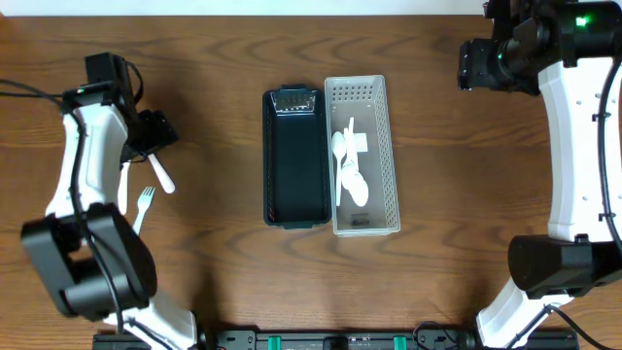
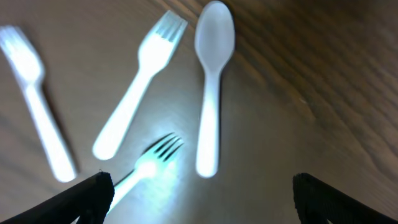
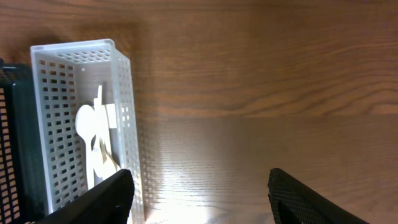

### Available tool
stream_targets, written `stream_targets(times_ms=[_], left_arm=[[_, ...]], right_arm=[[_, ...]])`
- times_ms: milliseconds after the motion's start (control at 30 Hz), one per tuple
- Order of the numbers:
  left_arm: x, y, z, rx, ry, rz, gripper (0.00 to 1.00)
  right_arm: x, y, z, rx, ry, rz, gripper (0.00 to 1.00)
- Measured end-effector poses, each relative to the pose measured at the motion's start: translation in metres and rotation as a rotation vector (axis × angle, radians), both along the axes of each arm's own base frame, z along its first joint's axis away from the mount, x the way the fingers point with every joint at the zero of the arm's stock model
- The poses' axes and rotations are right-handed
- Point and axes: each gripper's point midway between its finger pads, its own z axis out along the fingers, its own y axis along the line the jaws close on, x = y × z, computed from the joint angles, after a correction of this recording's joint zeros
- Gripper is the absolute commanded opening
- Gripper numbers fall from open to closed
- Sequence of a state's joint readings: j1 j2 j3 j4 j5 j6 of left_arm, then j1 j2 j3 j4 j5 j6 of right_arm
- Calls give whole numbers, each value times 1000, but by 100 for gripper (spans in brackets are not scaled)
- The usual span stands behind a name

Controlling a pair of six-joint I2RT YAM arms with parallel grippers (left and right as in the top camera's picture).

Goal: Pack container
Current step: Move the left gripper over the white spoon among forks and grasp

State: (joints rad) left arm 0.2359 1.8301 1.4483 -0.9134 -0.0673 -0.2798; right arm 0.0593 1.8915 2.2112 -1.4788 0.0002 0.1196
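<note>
Left gripper [image 2: 202, 202]: fingers spread wide, low over the wooden table [image 1: 224, 58] at its left side; the wrist view is blurred.
Loose cutlery: a white spoon [image 2: 213, 81] lies straight ahead of the left gripper, bowl pointing away and handle toward the gap between the fingers.
Forks: one white fork [image 2: 138, 87] lies just left of the spoon, a second fork [image 2: 34, 106] farther left, and a third fork [image 2: 149, 165] just in front of the gripper's left finger, tines angled toward the spoon.
In the way: the four pieces lie close together but apart, none overlapping; whether the fingers touch the third fork cannot be told.
Dark bin [image 1: 295, 160]: well to the right of the left gripper, at mid-table, holding only a silvery item [image 1: 294, 101] at its far end, too small to identify.
White basket [image 1: 362, 156]: touching the dark bin's right side and already holding several white utensils [image 1: 350, 165] heaped together.
Right gripper [image 3: 199, 202]: fingers wide apart over bare wood near the far right corner, with the white basket ahead on its left and its perforated wall facing the fingers.
</note>
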Motion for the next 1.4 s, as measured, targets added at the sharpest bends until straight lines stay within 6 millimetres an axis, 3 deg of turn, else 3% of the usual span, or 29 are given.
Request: stream_targets(times_ms=[233,533,967,1400], left_arm=[[9,-9,-40,-90,44,-11,95],[14,-15,-67,-185,59,-24,95],[32,-11,-68,-170,-6,-42,94],[33,-3,-71,-132,-15,-33,95]], right_arm=[[-1,-1,0,-6,4,11,72],[-1,-1,-1,-8,5,15,72],[-6,-3,-3,-19,26,17,72],[-9,-6,-4,-34,40,12,72]])
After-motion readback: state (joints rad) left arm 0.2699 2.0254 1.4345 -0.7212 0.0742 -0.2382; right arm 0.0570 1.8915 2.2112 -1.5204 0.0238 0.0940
